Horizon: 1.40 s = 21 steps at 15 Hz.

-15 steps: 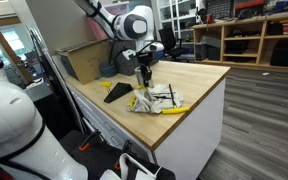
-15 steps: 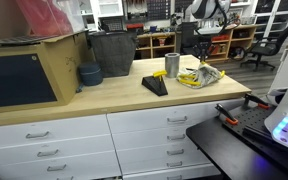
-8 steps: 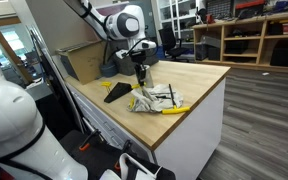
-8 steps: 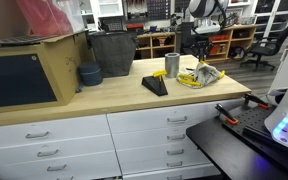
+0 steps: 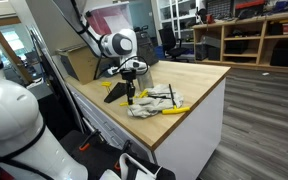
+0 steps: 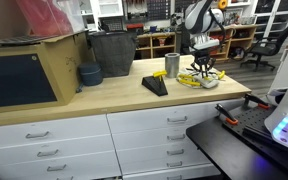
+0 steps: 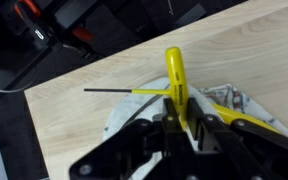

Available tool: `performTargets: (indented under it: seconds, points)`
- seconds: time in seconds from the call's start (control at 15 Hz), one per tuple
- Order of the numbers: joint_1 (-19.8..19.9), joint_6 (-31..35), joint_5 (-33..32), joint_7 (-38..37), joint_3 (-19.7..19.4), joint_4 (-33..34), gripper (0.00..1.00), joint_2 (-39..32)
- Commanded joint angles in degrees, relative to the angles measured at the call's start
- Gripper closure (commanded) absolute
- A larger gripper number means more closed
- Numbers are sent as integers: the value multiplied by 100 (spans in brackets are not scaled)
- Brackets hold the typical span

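Observation:
My gripper (image 7: 180, 128) is shut on a yellow T-handle hex key (image 7: 173, 78). The key's thin black shaft (image 7: 109, 93) sticks out sideways over the wooden benchtop (image 7: 94, 125). Below the gripper lies a pale cloth pile (image 7: 229, 103) with more yellow-handled tools on it. In both exterior views the gripper (image 5: 129, 96) (image 6: 204, 76) is low over the pile (image 5: 156, 100) (image 6: 196, 78), near the front end of the benchtop.
A black wedge-shaped object (image 6: 155, 86) (image 5: 117, 92) lies beside the pile. A metal cup (image 6: 172, 65), a blue bowl (image 6: 89, 74), a dark bin (image 6: 112, 52) and a cardboard box (image 5: 84, 62) stand further back. The bench edge (image 5: 189, 120) is close.
The arm has swung down from above the pile and the gripper now sits low at the pile's edge, closer to the black wedge.

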<state>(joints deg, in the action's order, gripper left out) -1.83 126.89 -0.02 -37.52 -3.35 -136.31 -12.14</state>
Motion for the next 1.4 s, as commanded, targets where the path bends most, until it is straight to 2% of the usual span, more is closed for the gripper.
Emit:
performTargets:
  seconds: [0.0,0.53,1.2,1.27,1.33]
  points:
    - [-127,-4,-212,-409,-43,-65,96,-234]
    - [-420,434,-763,-1528,-141,37,96,-714]
    - [-658,1184,-683,-1981,9,-3,96,-612]
    - [-700,1236,-731,-2050,-11,0,58,-619]
    - [-726,1298,-753,-2077,-26,-14,57,-609]
